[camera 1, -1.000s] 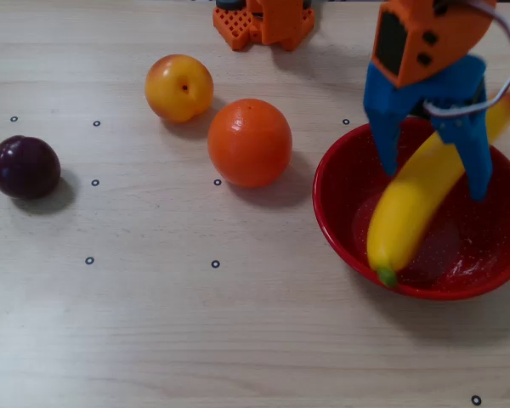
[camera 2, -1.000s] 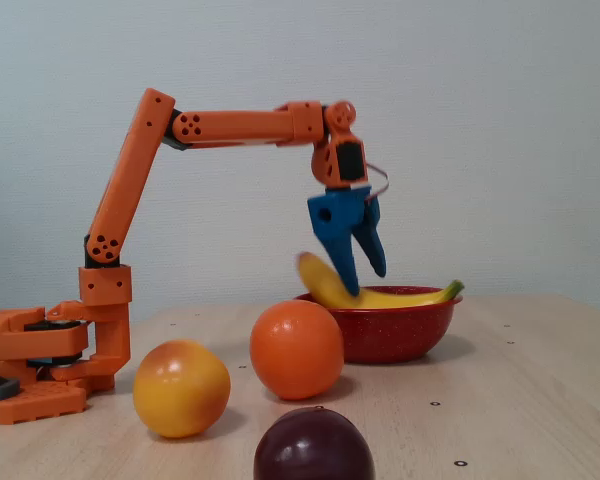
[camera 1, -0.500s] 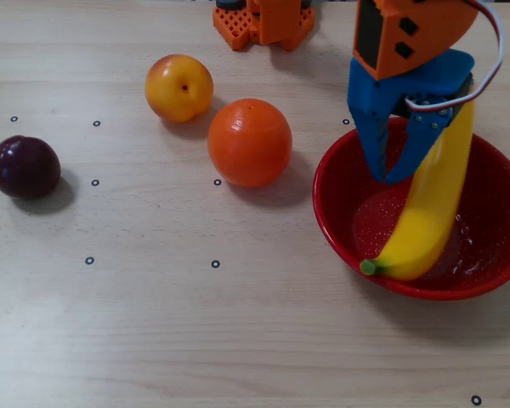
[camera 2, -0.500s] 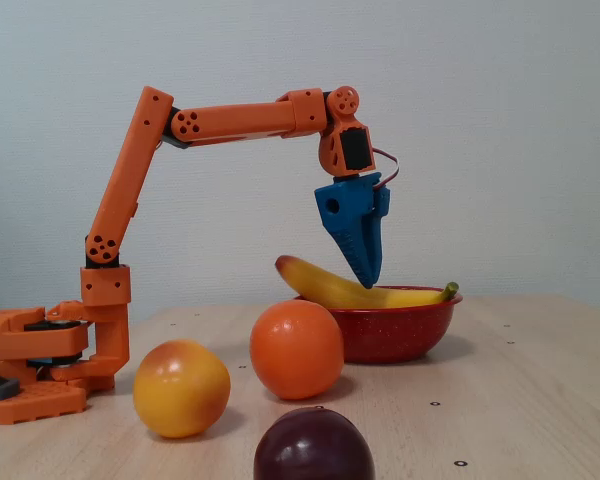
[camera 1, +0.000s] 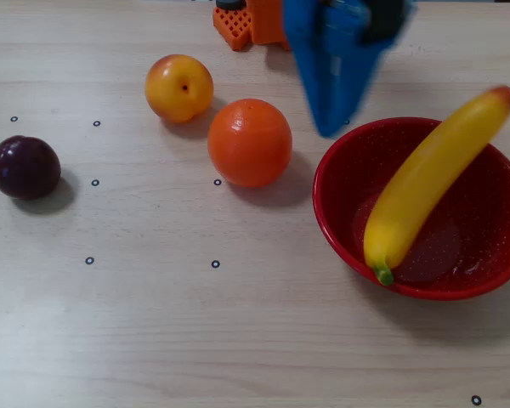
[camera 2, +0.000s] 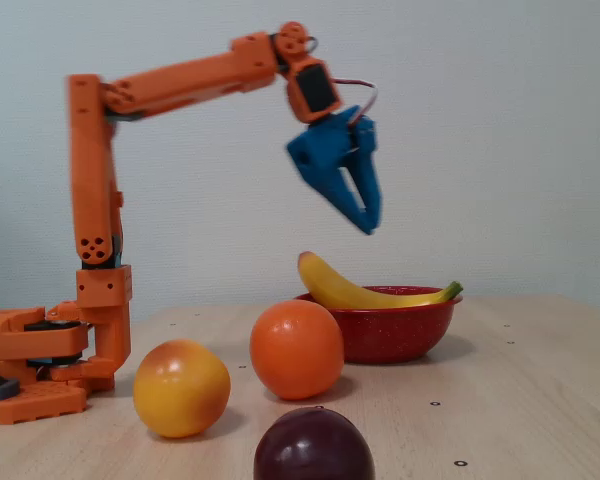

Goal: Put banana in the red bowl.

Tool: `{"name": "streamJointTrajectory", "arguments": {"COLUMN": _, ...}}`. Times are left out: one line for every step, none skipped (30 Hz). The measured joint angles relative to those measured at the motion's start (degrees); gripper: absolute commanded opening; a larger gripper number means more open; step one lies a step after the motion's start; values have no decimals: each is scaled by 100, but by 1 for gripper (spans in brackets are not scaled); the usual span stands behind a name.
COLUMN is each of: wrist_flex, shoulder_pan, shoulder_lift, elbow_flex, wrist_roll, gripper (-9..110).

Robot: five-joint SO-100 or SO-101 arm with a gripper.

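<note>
The yellow banana (camera 1: pixel 429 174) lies across the red bowl (camera 1: pixel 340 221), its green stem end on the near rim and its reddish tip past the far right rim. In the fixed view the banana (camera 2: pixel 355 289) rests in the red bowl (camera 2: pixel 390 335) with both ends sticking up over the rim. My blue gripper (camera 1: pixel 330 127) hangs in the air above the bowl's left edge, well clear of the banana. In the fixed view the gripper (camera 2: pixel 369 222) points down with its fingers together and holds nothing.
An orange ball-like fruit (camera 1: pixel 250 142), a yellow-orange peach (camera 1: pixel 179 87) and a dark plum (camera 1: pixel 25 167) sit on the wooden table left of the bowl. The arm's orange base (camera 2: pixel 40 360) stands at the left of the fixed view.
</note>
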State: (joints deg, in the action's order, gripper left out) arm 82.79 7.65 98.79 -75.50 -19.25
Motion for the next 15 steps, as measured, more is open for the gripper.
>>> {"name": "streamJointTrajectory", "arguments": {"wrist_flex": -9, "shoulder_pan": -167, "shoulder_lift": 352, "elbow_flex": -202, "wrist_roll": 70, "gripper": 0}}
{"name": "streamJointTrajectory", "arguments": {"wrist_flex": -9, "shoulder_pan": -299, "shoulder_lift": 659, "elbow_flex": -343, "wrist_roll": 149, "gripper": 0}}
{"name": "streamJointTrajectory", "arguments": {"wrist_flex": -18, "shoulder_pan": -396, "shoulder_lift": 932, "elbow_flex": -466, "wrist_roll": 220, "gripper": 0}}
{"name": "streamJointTrajectory", "arguments": {"wrist_flex": -26, "shoulder_pan": -448, "shoulder_lift": 1222, "elbow_flex": -642, "wrist_roll": 272, "gripper": 0}}
{"name": "streamJointTrajectory", "arguments": {"wrist_flex": -26, "shoulder_pan": -501, "shoulder_lift": 1547, "elbow_flex": -896, "wrist_roll": 299, "gripper": 0}}
{"name": "streamJointTrajectory", "arguments": {"wrist_flex": -26, "shoulder_pan": -562, "shoulder_lift": 1819, "elbow_flex": -1151, "wrist_roll": 352, "gripper": 0}}
{"name": "streamJointTrajectory", "arguments": {"wrist_flex": -26, "shoulder_pan": -624, "shoulder_lift": 2048, "elbow_flex": -1362, "wrist_roll": 422, "gripper": 0}}
{"name": "streamJointTrajectory", "arguments": {"wrist_flex": -26, "shoulder_pan": -738, "shoulder_lift": 2294, "elbow_flex": -1617, "wrist_roll": 483, "gripper": 0}}
{"name": "streamJointTrajectory", "arguments": {"wrist_flex": -26, "shoulder_pan": -844, "shoulder_lift": 2522, "elbow_flex": -1837, "wrist_roll": 536, "gripper": 0}}
{"name": "streamJointTrajectory", "arguments": {"wrist_flex": -26, "shoulder_pan": -940, "shoulder_lift": 2760, "elbow_flex": -2065, "wrist_roll": 580, "gripper": 0}}
{"name": "streamJointTrajectory", "arguments": {"wrist_flex": -26, "shoulder_pan": -967, "shoulder_lift": 2979, "elbow_flex": -2250, "wrist_roll": 659, "gripper": 0}}
{"name": "streamJointTrajectory", "arguments": {"wrist_flex": -26, "shoulder_pan": -993, "shoulder_lift": 3234, "elbow_flex": -2461, "wrist_roll": 659, "gripper": 0}}
{"name": "streamJointTrajectory", "arguments": {"wrist_flex": -26, "shoulder_pan": -1020, "shoulder_lift": 3516, "elbow_flex": -2716, "wrist_roll": 633, "gripper": 0}}
{"name": "streamJointTrajectory", "arguments": {"wrist_flex": -26, "shoulder_pan": -1055, "shoulder_lift": 3788, "elbow_flex": -2979, "wrist_roll": 659, "gripper": 0}}
{"name": "streamJointTrajectory", "arguments": {"wrist_flex": -26, "shoulder_pan": -1116, "shoulder_lift": 4025, "elbow_flex": -3190, "wrist_roll": 659, "gripper": 0}}
